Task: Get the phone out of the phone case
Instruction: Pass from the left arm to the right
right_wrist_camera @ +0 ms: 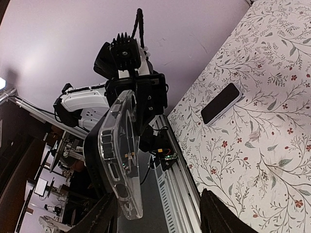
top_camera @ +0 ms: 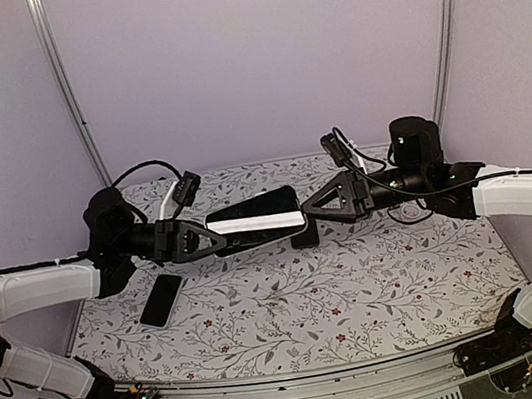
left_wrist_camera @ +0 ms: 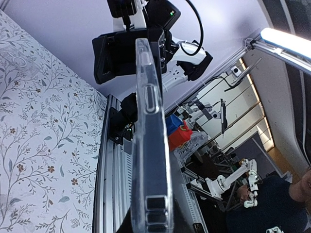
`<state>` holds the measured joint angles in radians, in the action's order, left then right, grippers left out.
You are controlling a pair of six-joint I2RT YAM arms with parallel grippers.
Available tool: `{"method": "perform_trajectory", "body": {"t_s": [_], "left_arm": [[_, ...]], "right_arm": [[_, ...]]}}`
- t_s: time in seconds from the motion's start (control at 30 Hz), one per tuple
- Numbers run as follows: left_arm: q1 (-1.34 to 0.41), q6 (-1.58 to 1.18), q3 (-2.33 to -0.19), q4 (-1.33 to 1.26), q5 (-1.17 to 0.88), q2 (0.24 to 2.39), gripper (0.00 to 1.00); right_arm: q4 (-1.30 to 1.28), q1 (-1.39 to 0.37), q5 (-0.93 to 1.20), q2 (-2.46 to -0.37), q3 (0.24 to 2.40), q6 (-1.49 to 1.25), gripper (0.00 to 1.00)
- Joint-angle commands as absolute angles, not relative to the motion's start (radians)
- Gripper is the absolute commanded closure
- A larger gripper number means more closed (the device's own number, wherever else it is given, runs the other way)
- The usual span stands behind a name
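The floral table (top_camera: 382, 292) lies under both my arms. Above its middle, off the surface, the clear phone case (left_wrist_camera: 150, 145) hangs with the black phone (top_camera: 257, 207) against it; I cannot tell how far the phone sits in. A second black phone (top_camera: 161, 300) lies near the table's left edge. My left end effector (top_camera: 213, 236) is clenched on the case's left end. My right end effector (top_camera: 306, 211) is released, fingers spread around the other end.

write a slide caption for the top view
Left gripper holds the case in mid-air, right gripper open at its other end; a black phone lies on the table.
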<state>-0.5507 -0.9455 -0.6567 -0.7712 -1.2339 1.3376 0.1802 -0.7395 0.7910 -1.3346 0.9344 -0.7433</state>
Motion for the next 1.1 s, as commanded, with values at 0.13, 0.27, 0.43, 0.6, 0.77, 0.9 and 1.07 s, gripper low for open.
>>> {"method": "perform_trajectory", "body": {"t_s": [0.13, 0.27, 0.43, 0.6, 0.77, 0.9, 1.07], "left_arm": [[-0.559, -0.967, -0.652, -0.908, -1.278, 1.298, 1.0], [-0.572, -0.967, -0.656, -0.917, -1.281, 1.299, 1.0], [-0.58, -0.978, -0.662, -0.925, -1.279, 1.319, 1.0], [-0.58, -0.977, -0.672, -0.897, -1.252, 1.355, 1.0], [-0.58, -0.977, -0.7, -0.855, -1.223, 1.395, 1.0], [-0.578, -0.966, -0.737, -0.789, -1.206, 1.428, 1.0], [-0.571, -0.956, -0.777, -0.687, -1.175, 1.461, 1.0]], "right_arm": [[0.17, -0.746, 0.775, -1.356, 0.936, -0.743, 0.41], [0.151, -0.753, 0.768, -1.369, 0.955, -0.73, 0.41], [0.153, -0.766, 0.772, -1.391, 0.977, -0.728, 0.42], [0.182, -0.782, 0.786, -1.413, 1.0, -0.743, 0.42], [0.282, -0.786, 0.815, -1.443, 0.99, -0.814, 0.46], [0.351, -0.786, 0.826, -1.47, 0.99, -0.876, 0.51], [0.395, -0.786, 0.824, -1.5, 0.99, -0.944, 0.58]]}}
